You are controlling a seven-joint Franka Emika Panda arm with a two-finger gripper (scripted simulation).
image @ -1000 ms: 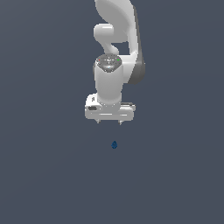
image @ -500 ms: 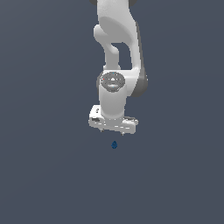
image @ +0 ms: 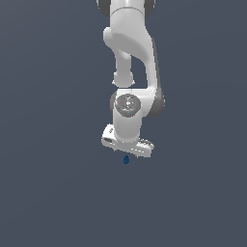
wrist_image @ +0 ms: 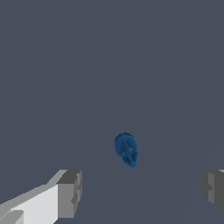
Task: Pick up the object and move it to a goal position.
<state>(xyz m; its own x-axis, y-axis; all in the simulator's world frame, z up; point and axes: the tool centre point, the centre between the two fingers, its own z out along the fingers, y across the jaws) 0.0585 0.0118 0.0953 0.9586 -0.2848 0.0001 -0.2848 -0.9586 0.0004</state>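
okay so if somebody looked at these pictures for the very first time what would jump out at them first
The white robot arm dominates the exterior view, reaching down from the top edge against plain dark grey. Just under its tool sits a tiny dark-blue blob, the only spot of colour. In the wrist view that blob lies apart from the grey fingertips, which stand wide open.

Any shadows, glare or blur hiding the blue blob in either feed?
Exterior view: flat light, no shadow or glare; blue blob tiny but distinct under the claw. Wrist view: blob sharp and unobstructed, its surface faceted; fingertips cropped at the frame edge.
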